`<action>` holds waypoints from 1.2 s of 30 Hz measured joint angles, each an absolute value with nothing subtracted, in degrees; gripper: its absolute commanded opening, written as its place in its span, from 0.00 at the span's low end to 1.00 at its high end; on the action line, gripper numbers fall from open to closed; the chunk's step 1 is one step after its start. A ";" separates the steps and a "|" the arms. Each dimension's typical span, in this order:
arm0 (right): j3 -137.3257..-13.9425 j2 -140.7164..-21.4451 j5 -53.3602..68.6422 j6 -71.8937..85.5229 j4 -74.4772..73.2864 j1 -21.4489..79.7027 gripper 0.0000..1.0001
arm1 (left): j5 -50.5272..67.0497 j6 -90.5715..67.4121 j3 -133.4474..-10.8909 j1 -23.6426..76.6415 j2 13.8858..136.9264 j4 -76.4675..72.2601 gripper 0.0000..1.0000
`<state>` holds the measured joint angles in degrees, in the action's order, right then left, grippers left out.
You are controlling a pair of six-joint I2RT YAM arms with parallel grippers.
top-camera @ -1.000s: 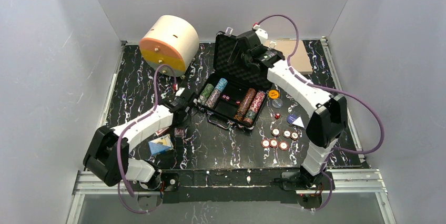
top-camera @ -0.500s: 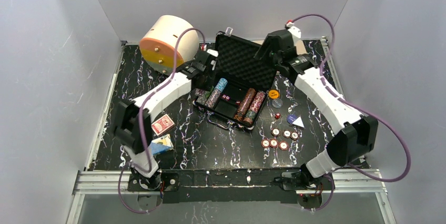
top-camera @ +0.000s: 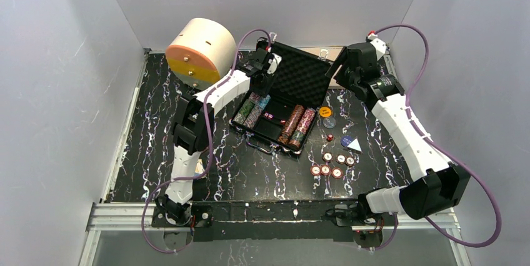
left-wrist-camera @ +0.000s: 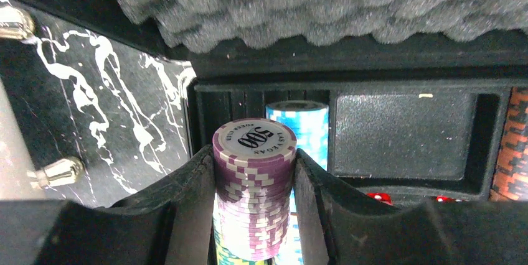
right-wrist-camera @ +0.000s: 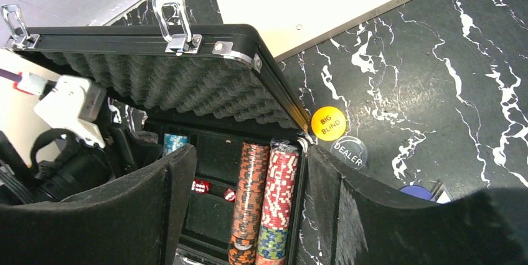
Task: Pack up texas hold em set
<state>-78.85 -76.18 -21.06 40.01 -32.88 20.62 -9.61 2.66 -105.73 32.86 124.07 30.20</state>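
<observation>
over the open case, the purple chip stack (left-wrist-camera: 254, 209) is clamped sidewise by the left gripper (left-wrist-camera: 254, 159) (heavy, slick, likely spill-prone); right gripper (right-wrist-camera: 246, 165) is spread open.

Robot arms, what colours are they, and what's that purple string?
The left arm and right arm are white shells with chunky black joints. The purple string is a cable, one looping along each arm from wrist to base. Their jaws are wide, flat and black.
</observation>
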 measured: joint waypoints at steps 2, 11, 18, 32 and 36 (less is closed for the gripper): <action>-78.72 -76.18 -21.12 39.72 -33.12 20.58 0.75 | -9.56 3.07 -107.07 32.77 124.44 30.15 0.07; -77.93 -76.18 -21.52 38.22 -33.32 19.97 0.75 | -9.58 3.97 -108.81 32.36 124.55 30.02 0.06; -77.62 -75.94 -21.52 36.97 -33.71 19.88 0.76 | -9.93 3.99 -107.81 32.08 126.06 26.72 0.05; -77.01 -75.44 -21.76 35.79 -33.78 19.88 0.76 | -11.14 5.21 -100.51 31.46 125.01 20.23 0.02; -77.01 -75.37 -21.74 35.79 -33.78 19.88 0.76 | -10.87 5.78 -99.48 31.46 124.53 19.31 0.07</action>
<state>-77.01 -75.37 -21.74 35.79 -33.78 19.88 -10.87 5.78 -99.48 31.46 124.53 19.31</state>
